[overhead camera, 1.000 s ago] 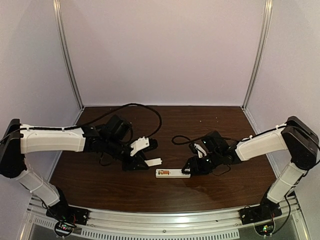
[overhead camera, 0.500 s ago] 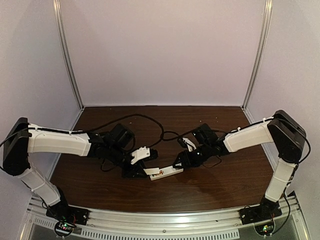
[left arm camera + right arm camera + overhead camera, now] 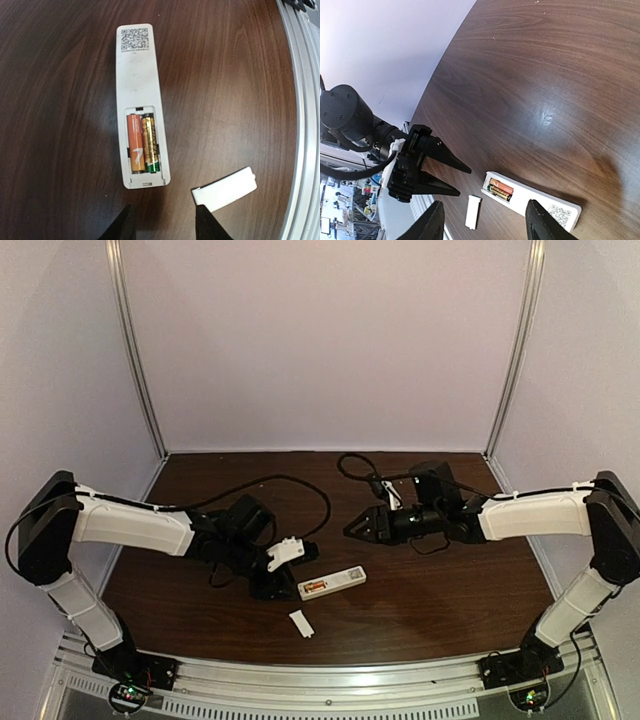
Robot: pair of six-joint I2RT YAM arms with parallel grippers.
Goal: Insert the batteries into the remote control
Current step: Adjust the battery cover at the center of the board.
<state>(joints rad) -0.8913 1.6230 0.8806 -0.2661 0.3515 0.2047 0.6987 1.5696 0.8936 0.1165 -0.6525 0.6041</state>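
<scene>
The remote control [image 3: 332, 583] lies face down on the table with its battery bay open. In the left wrist view the remote [image 3: 136, 75] shows two orange-and-gold batteries [image 3: 142, 142] side by side in the bay. They also show in the right wrist view [image 3: 500, 189], inside the remote [image 3: 540, 202]. My left gripper [image 3: 288, 587] is open and empty, its tips [image 3: 162, 227] just short of the remote's battery end. My right gripper [image 3: 352, 528] is open and empty, raised behind the remote [image 3: 482, 225].
The small loose white cover plate [image 3: 301, 624] lies on the table near the front edge, to the right of my left fingers [image 3: 225, 188] and beside the remote [image 3: 473, 211]. The metal front rail [image 3: 302, 125] runs close by. Black cables trail behind both arms.
My right gripper has let go of the remote and drawn back and up. My left gripper has released the cover plate, which now lies near the front edge. The remote has shifted and turned slightly.
</scene>
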